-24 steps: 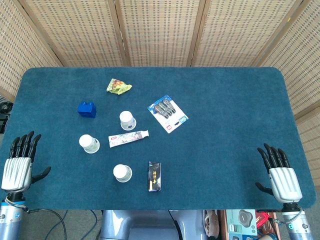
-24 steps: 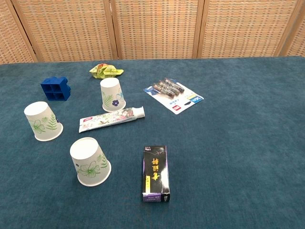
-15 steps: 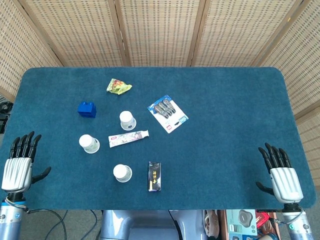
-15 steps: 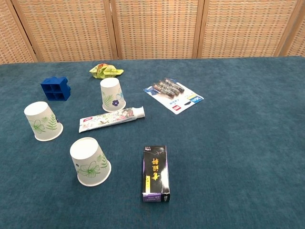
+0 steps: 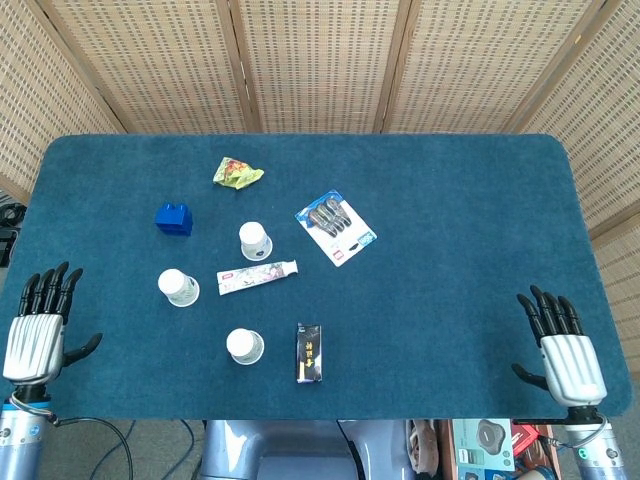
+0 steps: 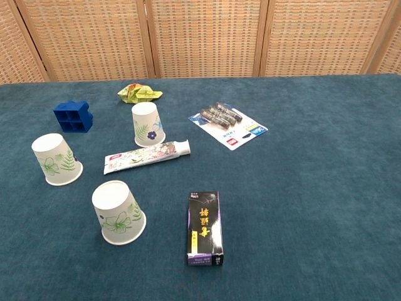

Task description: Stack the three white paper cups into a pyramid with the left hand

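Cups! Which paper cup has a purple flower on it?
The cup farthest back, standing by the toothpaste tube's cap end. It shows a purple flower; the left cup and the front cup show mostly green prints.

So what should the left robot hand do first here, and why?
Probably reach toward the nearest cup. The left robot hand hovers open over the table's near left corner, holding nothing, and all three cups stand upside down and apart, with the toothpaste tube lying between them. Nothing is stacked yet.

left hand (image 5: 35,325): ribbed silver back, black fingers | right hand (image 5: 560,345): same | blue-grey wrists
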`<action>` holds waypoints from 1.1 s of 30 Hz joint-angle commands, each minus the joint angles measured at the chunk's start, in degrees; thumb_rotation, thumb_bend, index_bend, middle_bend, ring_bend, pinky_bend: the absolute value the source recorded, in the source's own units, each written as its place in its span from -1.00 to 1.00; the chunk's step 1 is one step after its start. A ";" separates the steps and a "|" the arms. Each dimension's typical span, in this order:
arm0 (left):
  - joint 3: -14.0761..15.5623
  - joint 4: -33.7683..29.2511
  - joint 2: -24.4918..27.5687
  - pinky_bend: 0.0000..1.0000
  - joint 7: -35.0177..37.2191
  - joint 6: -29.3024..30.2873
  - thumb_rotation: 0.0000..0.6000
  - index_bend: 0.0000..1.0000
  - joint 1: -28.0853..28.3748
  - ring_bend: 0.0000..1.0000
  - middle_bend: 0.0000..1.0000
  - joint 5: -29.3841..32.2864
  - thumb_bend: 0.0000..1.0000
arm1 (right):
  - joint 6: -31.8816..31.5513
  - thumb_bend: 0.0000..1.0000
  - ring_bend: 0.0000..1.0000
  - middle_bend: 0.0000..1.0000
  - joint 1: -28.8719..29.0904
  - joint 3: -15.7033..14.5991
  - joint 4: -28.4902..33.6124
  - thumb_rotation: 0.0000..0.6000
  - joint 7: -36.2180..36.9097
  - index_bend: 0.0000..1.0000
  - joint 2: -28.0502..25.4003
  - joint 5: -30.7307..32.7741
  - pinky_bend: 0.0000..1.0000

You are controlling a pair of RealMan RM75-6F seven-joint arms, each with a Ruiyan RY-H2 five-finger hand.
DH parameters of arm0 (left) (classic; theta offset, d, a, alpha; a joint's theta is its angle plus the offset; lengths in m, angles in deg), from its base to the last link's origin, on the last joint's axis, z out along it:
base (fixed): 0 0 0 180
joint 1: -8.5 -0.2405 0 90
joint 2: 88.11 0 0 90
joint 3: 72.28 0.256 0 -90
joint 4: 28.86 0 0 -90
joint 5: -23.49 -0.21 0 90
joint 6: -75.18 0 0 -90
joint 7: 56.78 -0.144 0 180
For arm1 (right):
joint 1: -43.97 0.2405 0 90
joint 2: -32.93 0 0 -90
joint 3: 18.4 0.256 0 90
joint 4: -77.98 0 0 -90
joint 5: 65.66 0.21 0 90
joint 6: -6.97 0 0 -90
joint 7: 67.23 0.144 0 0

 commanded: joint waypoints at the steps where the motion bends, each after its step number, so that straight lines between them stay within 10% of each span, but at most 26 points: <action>1: 0.03 -0.21 0.04 -1.00 -0.14 0.07 1.00 -1.00 -0.01 -1.00 -1.00 -0.10 -0.59 | -0.02 -0.82 -1.00 -1.00 -0.07 0.04 0.09 1.00 0.30 -1.00 -0.18 0.16 -1.00; 16: -3.16 -4.90 6.65 -1.00 -2.46 -9.28 1.00 -0.83 5.30 -1.00 -1.00 4.41 -0.59 | -0.06 -0.82 -1.00 -1.00 -0.22 0.17 0.51 1.00 1.02 -1.00 -0.69 0.46 -1.00; 33: -8.92 -7.47 12.15 -1.00 -13.78 -32.18 1.00 -0.59 19.98 -1.00 -1.00 27.86 -0.59 | 0.44 -0.82 -1.00 -1.00 -0.15 0.31 0.55 1.00 2.30 -1.00 -1.15 0.95 -1.00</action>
